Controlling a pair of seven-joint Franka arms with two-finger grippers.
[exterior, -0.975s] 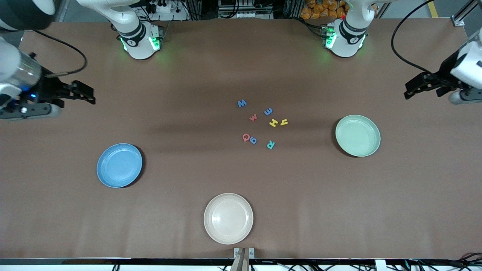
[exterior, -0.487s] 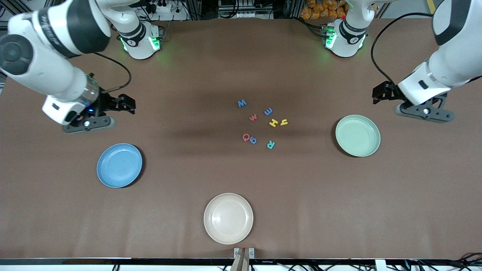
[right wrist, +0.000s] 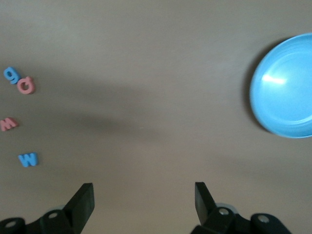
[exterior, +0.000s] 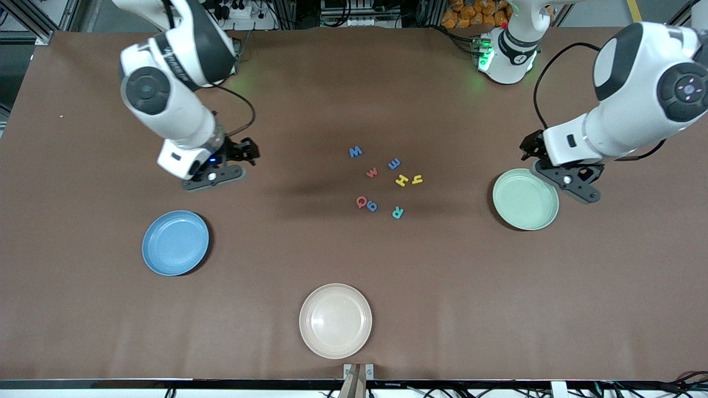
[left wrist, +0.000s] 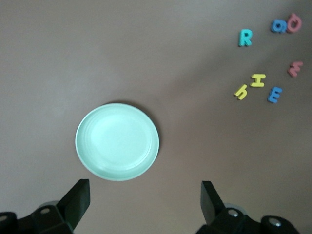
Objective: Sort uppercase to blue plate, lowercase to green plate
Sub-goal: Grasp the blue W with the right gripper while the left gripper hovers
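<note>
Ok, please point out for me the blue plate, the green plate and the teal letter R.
blue plate [exterior: 175, 243], front view, on the middle of its bare inside.
green plate [left wrist: 117, 142], left wrist view, on the middle of its bare inside.
teal letter R [exterior: 397, 212], front view, on its body.

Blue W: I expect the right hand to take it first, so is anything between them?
Nothing visible: only bare table lies between the open right hand and the blue W.
</note>
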